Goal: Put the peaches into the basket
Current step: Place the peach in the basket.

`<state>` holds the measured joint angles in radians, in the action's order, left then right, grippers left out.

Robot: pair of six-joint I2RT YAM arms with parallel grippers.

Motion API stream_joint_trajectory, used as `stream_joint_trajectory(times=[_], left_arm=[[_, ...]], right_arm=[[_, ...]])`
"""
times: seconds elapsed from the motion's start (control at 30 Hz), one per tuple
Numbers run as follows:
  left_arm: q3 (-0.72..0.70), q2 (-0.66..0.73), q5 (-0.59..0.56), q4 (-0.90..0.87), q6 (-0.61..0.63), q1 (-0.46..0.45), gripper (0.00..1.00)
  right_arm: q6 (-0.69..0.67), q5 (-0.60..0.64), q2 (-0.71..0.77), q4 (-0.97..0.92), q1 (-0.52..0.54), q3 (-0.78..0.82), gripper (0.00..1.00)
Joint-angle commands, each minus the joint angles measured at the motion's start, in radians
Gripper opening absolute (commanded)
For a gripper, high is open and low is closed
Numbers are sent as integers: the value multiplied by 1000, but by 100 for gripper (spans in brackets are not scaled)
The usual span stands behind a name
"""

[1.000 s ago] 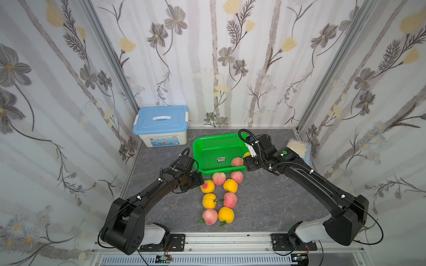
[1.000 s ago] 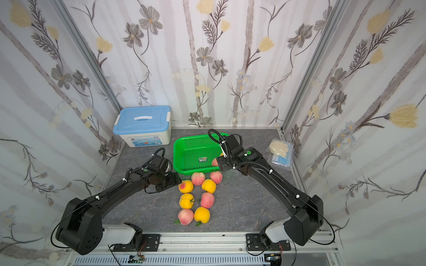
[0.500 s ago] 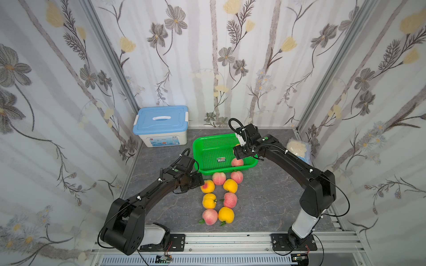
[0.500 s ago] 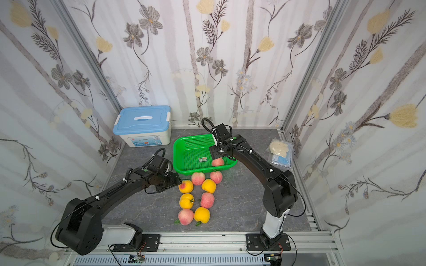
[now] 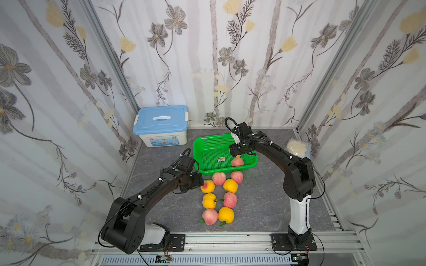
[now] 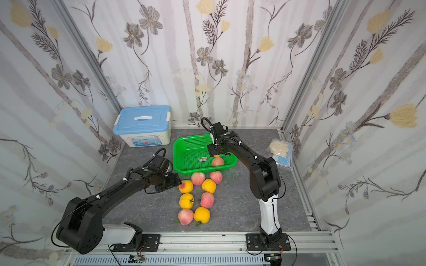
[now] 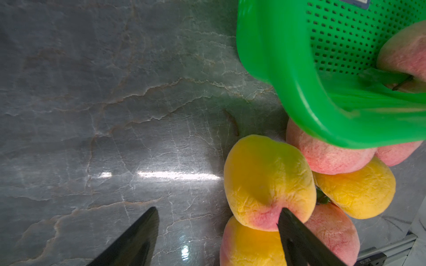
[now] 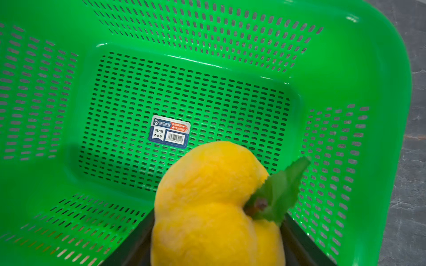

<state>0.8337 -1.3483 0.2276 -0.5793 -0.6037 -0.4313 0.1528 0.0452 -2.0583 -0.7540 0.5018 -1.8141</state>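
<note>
- While the right gripper [image 5: 237, 152] hung over the basket [image 5: 195, 150], its jaws were wide apart, gripping a yellow peach [image 8: 214, 202]; the leaf [image 8: 281, 184] faced the wrist camera; ahead of the gripper lay only bare perforated floor and the label [image 8: 170, 131]
- Step in hand, as I judged it: drop-off of the second fruit; one pink peach [image 5: 237, 162] already lay inside the basket, below the right gripper and to its base-ward side, close to the near wall
- Next move for that arm called for a short descent, then spreading the jaws so the fruit landed on bare floor and not on the pink one; then a lift clear of the rim
- Meanwhile the left gripper [image 7: 218, 208] stood wide and empty, low over the table [image 7: 103, 103]; a blushed yellow peach [image 7: 267, 182] sat ahead of one finger [image 7: 297, 232], only partly in line with the gap; touching or not, could not tell
- Beyond and beside that fruit, seven more peaches [image 5: 230, 200] lay clustered outside the basket; two pink ones sat right at its outer wall
- Next for the left arm, by my read: shift sideways to straddle the blushed fruit, close, lift; neighbours crowded close, so a finger could nudge them
</note>
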Motion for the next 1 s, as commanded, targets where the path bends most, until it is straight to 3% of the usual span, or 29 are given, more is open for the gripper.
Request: stream_joint_trajectory(times=[0.0, 0.97], left_arm=[[1, 6, -19, -16, 10, -1, 84], [3, -12, -10, -10, 8, -3, 84]], right_arm=[[-9, 3, -32, 13, 0, -25, 49], [31, -36, -275, 15, -52, -202, 54]])
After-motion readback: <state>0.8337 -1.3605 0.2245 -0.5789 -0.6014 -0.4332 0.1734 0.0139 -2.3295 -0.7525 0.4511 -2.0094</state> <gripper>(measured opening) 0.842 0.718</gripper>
